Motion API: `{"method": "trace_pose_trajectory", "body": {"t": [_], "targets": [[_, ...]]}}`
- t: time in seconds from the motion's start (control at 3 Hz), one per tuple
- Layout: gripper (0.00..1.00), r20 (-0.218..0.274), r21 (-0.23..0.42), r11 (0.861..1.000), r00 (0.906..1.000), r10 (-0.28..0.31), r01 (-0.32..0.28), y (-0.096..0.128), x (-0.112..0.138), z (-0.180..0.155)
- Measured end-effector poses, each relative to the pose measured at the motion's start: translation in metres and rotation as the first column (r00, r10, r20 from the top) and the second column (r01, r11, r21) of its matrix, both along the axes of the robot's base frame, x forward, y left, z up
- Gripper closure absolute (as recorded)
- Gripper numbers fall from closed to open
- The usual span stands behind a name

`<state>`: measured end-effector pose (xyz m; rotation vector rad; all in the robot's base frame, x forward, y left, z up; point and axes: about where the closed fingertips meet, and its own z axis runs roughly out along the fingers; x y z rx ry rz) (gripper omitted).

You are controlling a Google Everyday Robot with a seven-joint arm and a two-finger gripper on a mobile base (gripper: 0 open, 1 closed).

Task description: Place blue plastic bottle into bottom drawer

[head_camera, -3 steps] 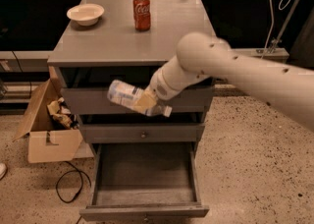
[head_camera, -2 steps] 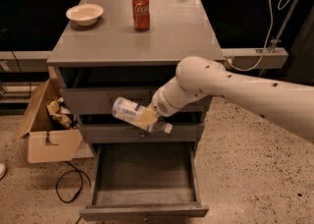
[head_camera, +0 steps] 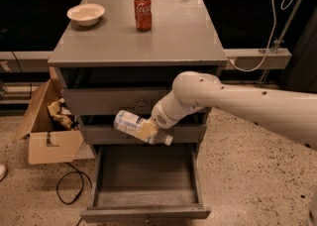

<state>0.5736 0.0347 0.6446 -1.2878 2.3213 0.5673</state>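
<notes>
about halfway, by the look of it. bottom drawer already pulled open at 6 o'clock of the cabinet. blue plastic bottle not yet inside: pinched at one end by the gripper, tilted, hanging in front of the middle drawer, above the open drawer's back part. left to do: lowering toward 6 o'clock, letting go within the drawer walls, pulling the arm clear. compared with a second ago, lower by about one drawer front, down from the level of the top drawer, tilt much the same; red cola can and bowl at 12 and 11 o'clock on the cabinet top, unmoved.
</notes>
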Motion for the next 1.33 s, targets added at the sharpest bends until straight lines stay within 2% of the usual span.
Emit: {"method": "trace_pose_trajectory", "body": {"t": [0.33, 0.67, 1.0, 1.33], "targets": [[1.00, -0.067, 0.026, 1.000, 0.9977, -0.012, 0.014, 0.000, -0.016, -0.068], [1.00, -0.171, 0.083, 0.996, 0.9850, -0.023, 0.038, -0.002, -0.024, -0.161], [1.00, -0.238, 0.099, 0.994, 0.9707, -0.032, 0.057, 0.000, -0.026, -0.219], [1.00, -0.304, 0.098, 0.992, 0.9514, -0.050, 0.083, 0.007, -0.026, -0.281]]}}
